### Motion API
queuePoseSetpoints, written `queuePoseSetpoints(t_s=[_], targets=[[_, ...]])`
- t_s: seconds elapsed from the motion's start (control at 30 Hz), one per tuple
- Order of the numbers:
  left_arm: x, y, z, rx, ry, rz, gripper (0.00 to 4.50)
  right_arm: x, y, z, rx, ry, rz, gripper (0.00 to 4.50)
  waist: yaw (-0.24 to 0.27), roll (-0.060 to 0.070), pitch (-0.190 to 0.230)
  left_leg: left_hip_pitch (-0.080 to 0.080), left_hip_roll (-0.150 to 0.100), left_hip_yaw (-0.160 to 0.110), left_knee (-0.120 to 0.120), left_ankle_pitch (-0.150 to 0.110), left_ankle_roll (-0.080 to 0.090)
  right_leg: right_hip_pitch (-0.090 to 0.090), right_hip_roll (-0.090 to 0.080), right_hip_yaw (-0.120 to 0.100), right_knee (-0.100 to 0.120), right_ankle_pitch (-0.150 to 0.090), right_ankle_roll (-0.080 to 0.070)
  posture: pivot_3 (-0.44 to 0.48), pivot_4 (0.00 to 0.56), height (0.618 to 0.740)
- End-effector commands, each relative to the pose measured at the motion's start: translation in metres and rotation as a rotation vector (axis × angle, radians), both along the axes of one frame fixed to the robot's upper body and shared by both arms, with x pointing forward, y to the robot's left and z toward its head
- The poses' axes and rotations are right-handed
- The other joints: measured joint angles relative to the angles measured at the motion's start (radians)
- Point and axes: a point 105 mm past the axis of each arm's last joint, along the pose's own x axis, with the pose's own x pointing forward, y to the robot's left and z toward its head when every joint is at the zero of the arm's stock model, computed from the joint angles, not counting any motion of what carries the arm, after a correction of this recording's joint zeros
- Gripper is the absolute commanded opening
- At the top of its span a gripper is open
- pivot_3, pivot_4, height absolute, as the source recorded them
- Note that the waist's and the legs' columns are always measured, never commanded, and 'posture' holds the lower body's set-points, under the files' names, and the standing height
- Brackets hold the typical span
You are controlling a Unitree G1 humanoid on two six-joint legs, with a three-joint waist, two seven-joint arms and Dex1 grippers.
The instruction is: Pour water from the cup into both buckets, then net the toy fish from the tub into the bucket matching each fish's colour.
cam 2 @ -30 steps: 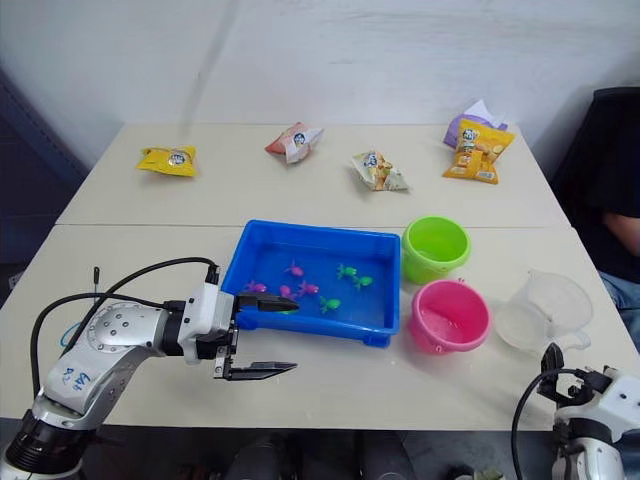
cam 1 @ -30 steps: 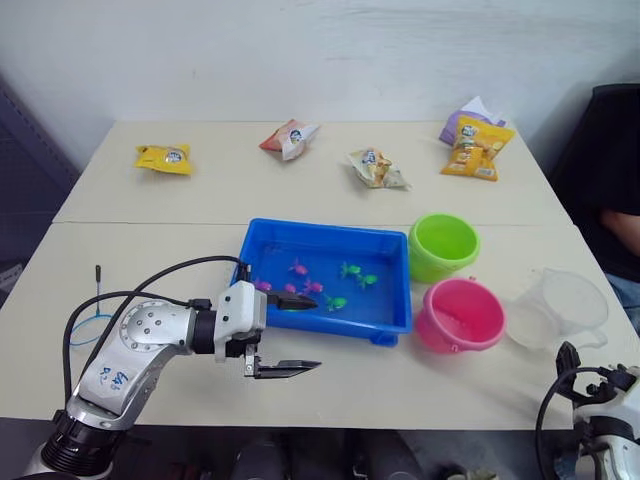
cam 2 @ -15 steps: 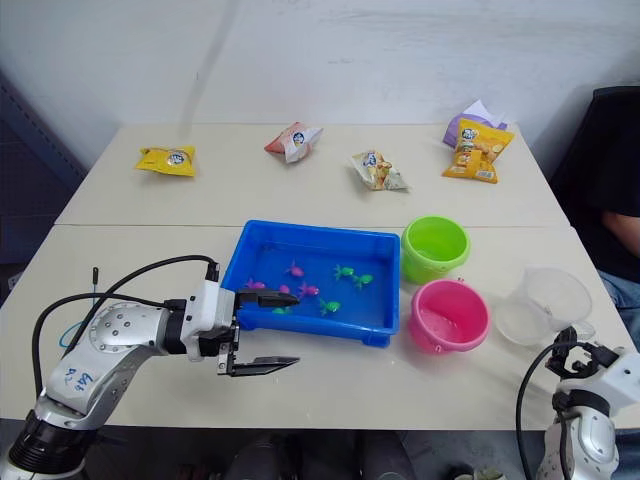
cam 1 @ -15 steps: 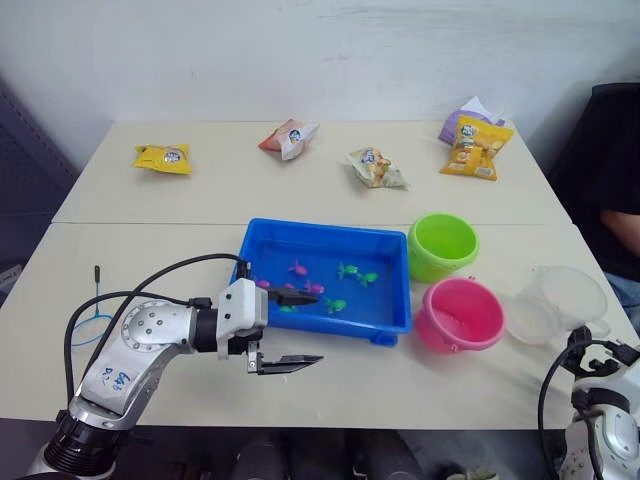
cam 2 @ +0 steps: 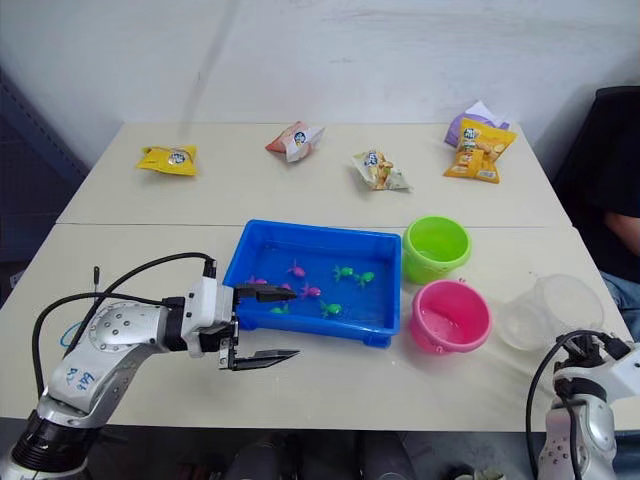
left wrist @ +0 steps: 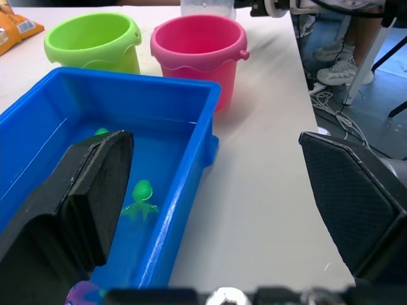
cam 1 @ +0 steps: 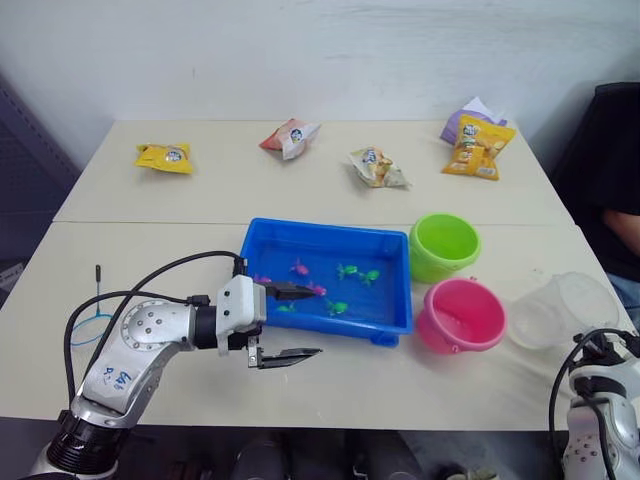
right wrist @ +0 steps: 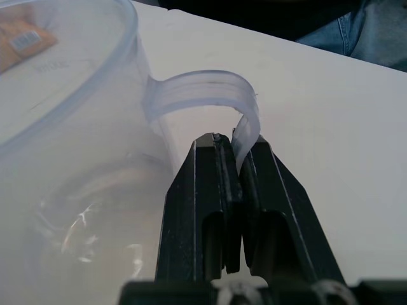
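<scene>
**Plastics, foil and a matt tabletop**

The tub (left wrist: 184, 121) and both buckets (left wrist: 200, 44) are smooth, glossy plastic. Beside the pink bucket, the cup (right wrist: 70, 146) is clear, shiny plastic. The table (cam 1: 200, 190) looks matt, perhaps laminate. Snack packets (cam 1: 164, 157) beyond the tub seem crinkled foil.

The clear cup (cam 1: 562, 309) stands right of the pink bucket (cam 1: 462, 315), green bucket (cam 1: 443, 245) and blue tub (cam 1: 390, 280) of fish (cam 1: 337, 307).

Left arm bent across the front, left gripper (cam 1: 290, 323) level and pointing rightward, black fingers (left wrist: 89, 190) spread wide. Right arm low at the right edge, right gripper (right wrist: 236, 151) clamped on a clear handle.
</scene>
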Motion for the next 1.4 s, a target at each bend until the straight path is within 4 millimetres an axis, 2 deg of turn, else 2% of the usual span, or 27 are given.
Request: queuePoseSetpoints(t_s=[0.03, 0.17, 0.3, 0.37, 0.47, 0.67, 0.93, 1.13, 1.4], targets=[[0.002, -0.004, 0.007, -0.020, -0.046, -0.011, 4.50, -0.003, -0.001, 0.056, -0.171, -0.084, 0.075, 0.03, 0.001, 0.001, 0.001, -0.001, 0.000, 0.000, 0.000, 0.000, 0.000, -0.001, 0.000, 0.000, 0.000, 0.000, 0.000, 0.000, 0.150, 0.739], [0.004, -0.006, 0.006, -0.042, -0.035, -0.024, 4.50, -0.004, 0.015, 0.085, -0.379, -0.018, 0.228, 0.03, 0.002, 0.001, 0.001, -0.002, 0.000, 0.001, -0.001, 0.001, -0.001, -0.004, 0.002, 0.003, 0.000, 0.000, 0.002, 0.000, 0.150, 0.739], [0.007, -0.009, 0.003, -0.058, -0.013, -0.058, 4.50, -0.007, 0.016, 0.112, -0.563, 0.031, 0.266, 0.03, 0.002, -0.001, 0.002, -0.002, 0.000, 0.004, -0.004, 0.002, -0.002, -0.005, 0.004, 0.007, 0.000, 0.000, 0.003, 0.000, 0.150, 0.739], [0.008, -0.016, 0.005, -0.090, 0.012, -0.087, 4.50, -0.008, 0.026, 0.129, -0.757, 0.082, 0.328, 0.03, 0.003, -0.001, 0.002, -0.002, -0.001, 0.006, -0.004, 0.002, -0.002, -0.007, 0.004, 0.009, 0.000, 0.000, 0.005, 0.000, 0.150, 0.739], [0.009, -0.022, 0.009, -0.136, 0.064, -0.125, 4.50, -0.007, 0.041, 0.139, -0.951, 0.129, 0.390, 0.03, 0.005, -0.004, 0.004, -0.003, -0.002, 0.011, -0.006, 0.003, -0.002, -0.011, 0.005, 0.015, 0.000, 0.001, 0.007, 0.000, 0.150, 0.739], [0.007, -0.030, 0.013, -0.161, 0.100, -0.189, 4.50, -0.004, 0.060, 0.145, -1.174, 0.188, 0.433, 0.03, 0.002, -0.007, 0.005, -0.001, -0.001, 0.019, -0.006, 0.004, -0.002, -0.013, 0.006, 0.024, 0.000, 0.002, 0.010, 0.000, 0.150, 0.739], [0.012, -0.036, 0.018, -0.192, 0.105, -0.202, 4.50, 0.001, 0.068, 0.149, -1.429, 0.225, 0.404, 0.03, 0.003, -0.008, 0.006, 0.000, -0.001, 0.022, -0.005, 0.004, -0.002, -0.014, 0.007, 0.027, 0.000, 0.002, 0.011, 0.000, 0.150, 0.739], [0.016, -0.037, 0.026, -0.229, 0.125, -0.201, 4.50, 0.005, 0.072, 0.147, -1.519, 0.227, 0.387, 0.03, 0.003, -0.008, 0.006, 0.000, -0.001, 0.023, -0.004, 0.004, -0.002, -0.014, 0.007, 0.027, 0.001, 0.002, 0.011, 0.000, 0.150, 0.739], [0.019, -0.036, 0.027, -0.225, 0.112, -0.200, 4.50, 0.010, 0.076, 0.147, -1.569, 0.209, 0.380, 0.03, 0.002, -0.008, 0.006, 0.000, -0.001, 0.023, 0.000, 0.004, -0.002, -0.013, 0.007, 0.028, 0.003, 0.002, 0.011, 0.000, 0.150, 0.739]])
